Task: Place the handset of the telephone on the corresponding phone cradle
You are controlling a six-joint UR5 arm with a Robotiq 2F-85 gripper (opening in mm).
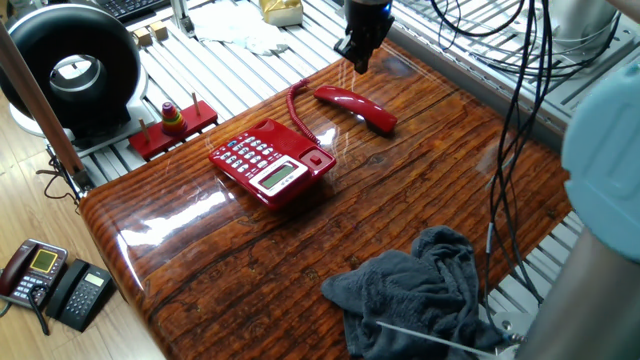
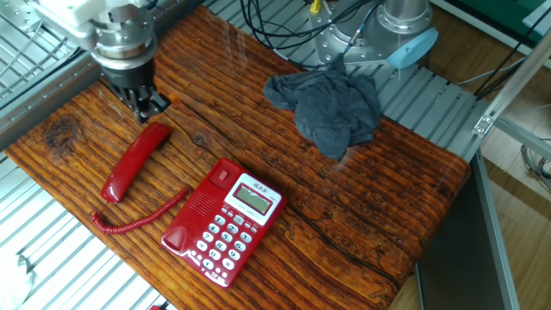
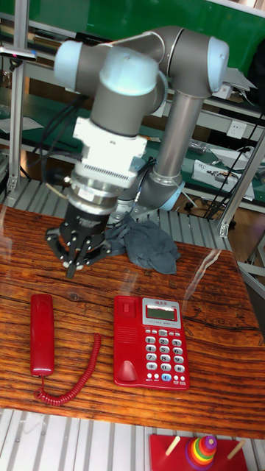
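The red handset (image 1: 357, 107) (image 2: 133, 162) (image 3: 42, 333) lies flat on the wooden table, apart from the red telephone (image 1: 272, 162) (image 2: 225, 221) (image 3: 151, 341). A red coiled cord (image 2: 138, 219) joins them. The phone cradle (image 1: 317, 158) (image 2: 195, 213) (image 3: 125, 342) is bare. My gripper (image 1: 357, 55) (image 2: 148, 107) (image 3: 74, 263) hangs above the table just past the handset's far end, touching nothing. Its fingers look drawn together and hold nothing.
A crumpled grey cloth (image 1: 420, 295) (image 2: 327, 108) (image 3: 151, 246) lies on the table beyond the phone. A red ring-stacker toy (image 1: 172, 120) (image 3: 202, 449) sits off the table edge. Two dark phones (image 1: 50, 280) rest on the floor. Cables (image 1: 510, 100) hang at the right.
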